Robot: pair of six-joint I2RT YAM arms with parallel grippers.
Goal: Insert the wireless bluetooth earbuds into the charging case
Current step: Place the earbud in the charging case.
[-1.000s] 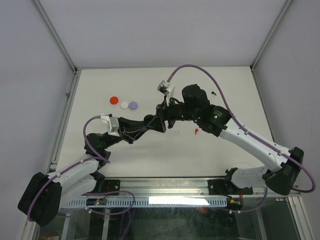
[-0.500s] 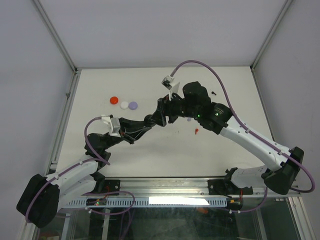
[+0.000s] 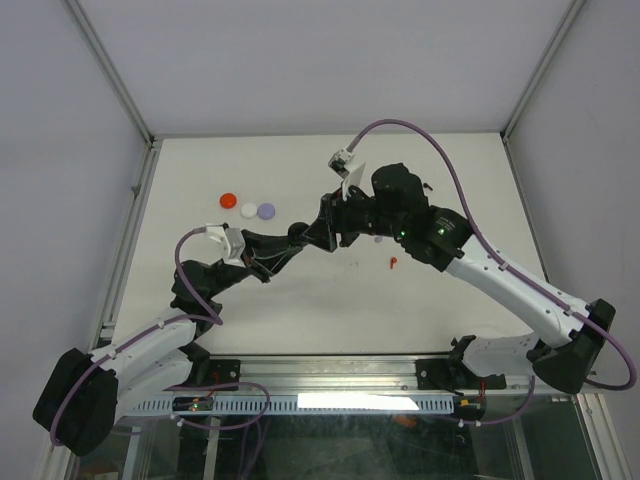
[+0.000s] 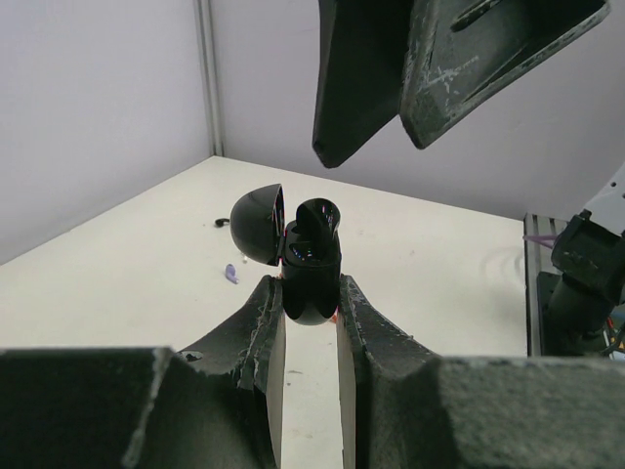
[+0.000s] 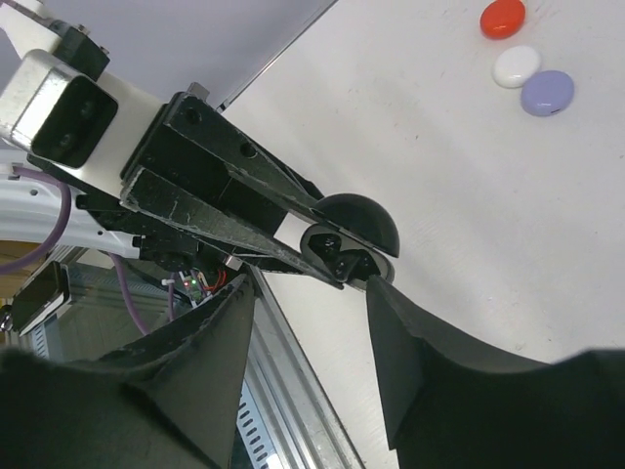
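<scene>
While your left fingers (image 4: 259, 332) are clenched on the black charging case (image 4: 311, 283), they hold it up above the worktop (image 3: 300, 310) with the lid open. One black earbud (image 4: 314, 220) stands in its pocket, though I cannot tell if it sits fully down. Your right fingers (image 5: 195, 362) hang just above the case, spread apart and carrying nothing. I judge the task only partly done: a red earbud (image 3: 392, 263) and a lavender earbud (image 4: 231, 275) lie loose on the worktop.
</scene>
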